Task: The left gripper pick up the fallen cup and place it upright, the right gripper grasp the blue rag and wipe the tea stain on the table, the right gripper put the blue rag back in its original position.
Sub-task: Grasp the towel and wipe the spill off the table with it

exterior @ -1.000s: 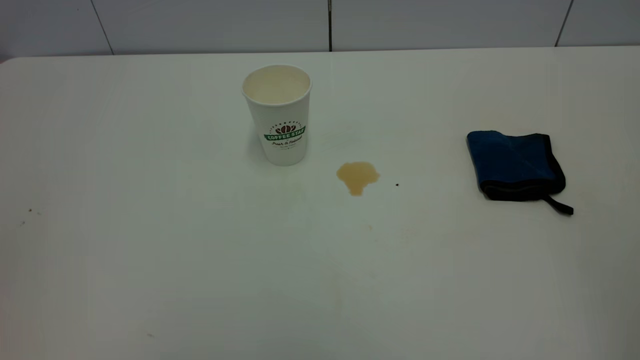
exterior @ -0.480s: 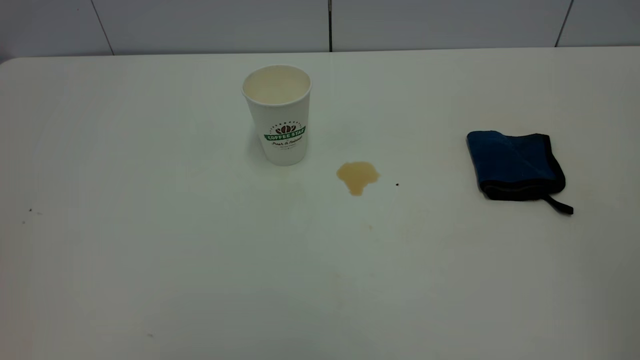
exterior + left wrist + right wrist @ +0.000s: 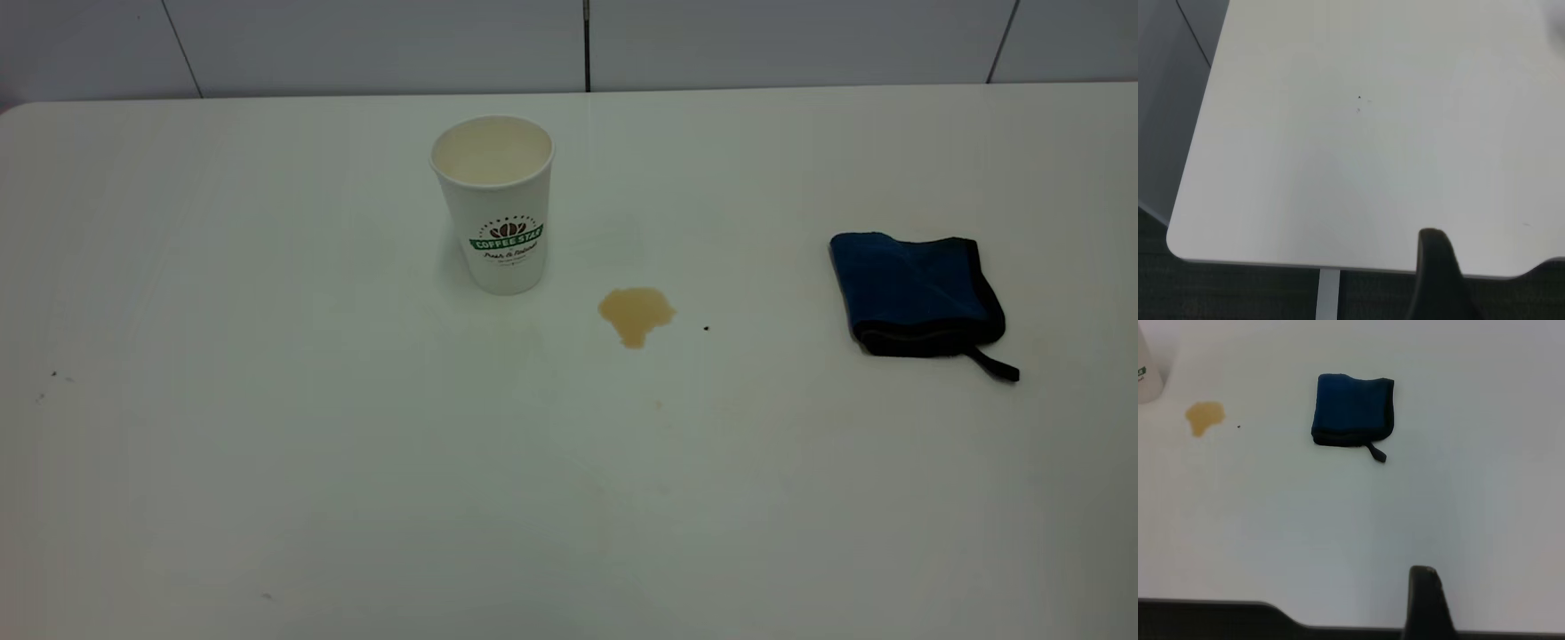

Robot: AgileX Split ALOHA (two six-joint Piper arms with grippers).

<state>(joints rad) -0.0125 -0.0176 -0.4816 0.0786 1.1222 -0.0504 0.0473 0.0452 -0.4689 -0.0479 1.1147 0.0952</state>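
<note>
The white cup (image 3: 498, 203) with the green COFFEE STAR logo stands upright on the white table (image 3: 267, 444), its cream inside showing. To its right lies the amber tea stain (image 3: 635, 314), apart from the cup. The folded blue rag (image 3: 914, 293) lies flat at the right, its black loop tail pointing to the front right. Neither arm appears in the exterior view. One black tip of my left gripper (image 3: 1436, 270) hangs over the table's edge near a rounded corner. My right gripper (image 3: 1425, 600) sits back from the blue rag (image 3: 1353, 410), with the tea stain (image 3: 1203, 417) and the cup's base (image 3: 1146, 377) off to the rag's left.
A tiny black speck (image 3: 706, 328) lies just right of the stain. A few dark specks (image 3: 53, 374) mark the table's left side. A grey panelled wall (image 3: 587, 44) runs behind the table's far edge.
</note>
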